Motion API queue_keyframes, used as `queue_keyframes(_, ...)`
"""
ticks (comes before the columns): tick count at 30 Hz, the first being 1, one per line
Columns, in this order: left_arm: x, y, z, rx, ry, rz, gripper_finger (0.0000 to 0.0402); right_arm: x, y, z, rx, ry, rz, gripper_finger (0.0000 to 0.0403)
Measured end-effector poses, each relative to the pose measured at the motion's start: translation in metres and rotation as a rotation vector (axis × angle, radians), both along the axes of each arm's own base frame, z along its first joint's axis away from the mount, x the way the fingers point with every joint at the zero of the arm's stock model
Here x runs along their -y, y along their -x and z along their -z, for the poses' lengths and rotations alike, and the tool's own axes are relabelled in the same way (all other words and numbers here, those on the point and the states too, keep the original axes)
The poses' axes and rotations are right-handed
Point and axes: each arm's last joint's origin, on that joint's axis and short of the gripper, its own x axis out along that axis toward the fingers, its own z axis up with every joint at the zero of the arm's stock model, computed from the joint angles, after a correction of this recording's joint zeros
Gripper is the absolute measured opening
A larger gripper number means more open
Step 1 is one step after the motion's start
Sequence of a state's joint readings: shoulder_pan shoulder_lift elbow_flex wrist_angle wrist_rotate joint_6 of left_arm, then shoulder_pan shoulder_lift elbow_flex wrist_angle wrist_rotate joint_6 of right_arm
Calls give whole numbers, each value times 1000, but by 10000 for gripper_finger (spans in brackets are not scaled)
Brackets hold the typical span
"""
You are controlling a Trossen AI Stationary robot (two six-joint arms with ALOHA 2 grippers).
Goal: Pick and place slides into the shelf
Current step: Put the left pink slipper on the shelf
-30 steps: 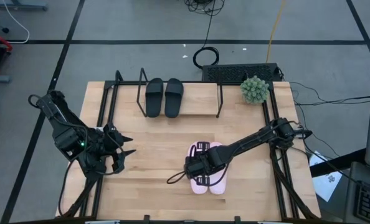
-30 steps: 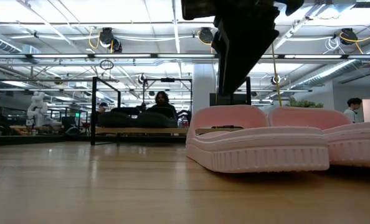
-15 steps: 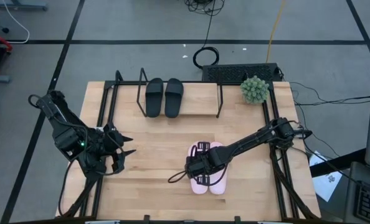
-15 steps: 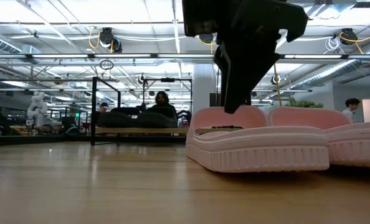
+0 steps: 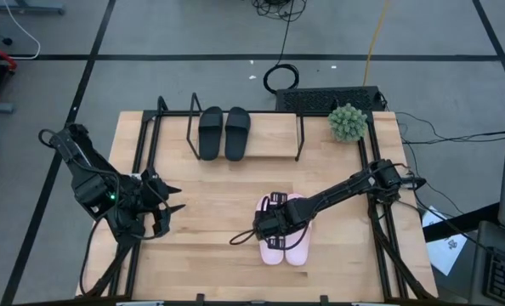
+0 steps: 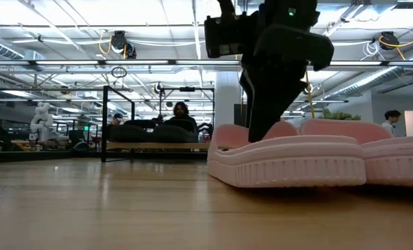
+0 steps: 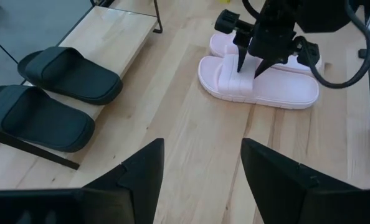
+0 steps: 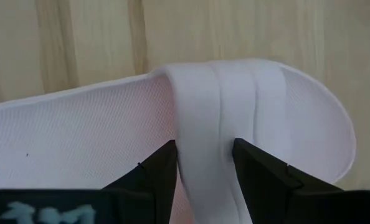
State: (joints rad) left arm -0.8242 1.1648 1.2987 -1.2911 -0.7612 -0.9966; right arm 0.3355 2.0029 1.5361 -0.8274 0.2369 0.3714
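High view: black slides (image 5: 224, 133) on shelf (image 5: 274, 136), upper centre; pink slides (image 5: 285, 242) lower centre. Left gripper (image 5: 169, 208) idle at left, fingers apart, empty.

Low view: right gripper (image 6: 258, 132) on pink slide's strap.

Right wrist view: fingers (image 8: 152, 171) straddle strap (image 8: 216, 155).

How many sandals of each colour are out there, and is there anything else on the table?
Black slides: 2, on the shelf
Pink slides: 2, on the tabletop
Potted plant: 1
Total: 5 things, 4 of them slides
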Motion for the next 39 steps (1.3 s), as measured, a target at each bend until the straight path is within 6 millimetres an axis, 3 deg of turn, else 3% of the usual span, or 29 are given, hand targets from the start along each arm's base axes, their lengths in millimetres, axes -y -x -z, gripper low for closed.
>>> queue_keyframes(28, -1, -1, -1, 16, -84, 26, 214, 10, 5, 2, 46, 266, 133, 145)
queue_keyframes(39, -1, -1, -1, 4, -113, 53, 214, 11, 4, 2, 69, 291, 144, 110)
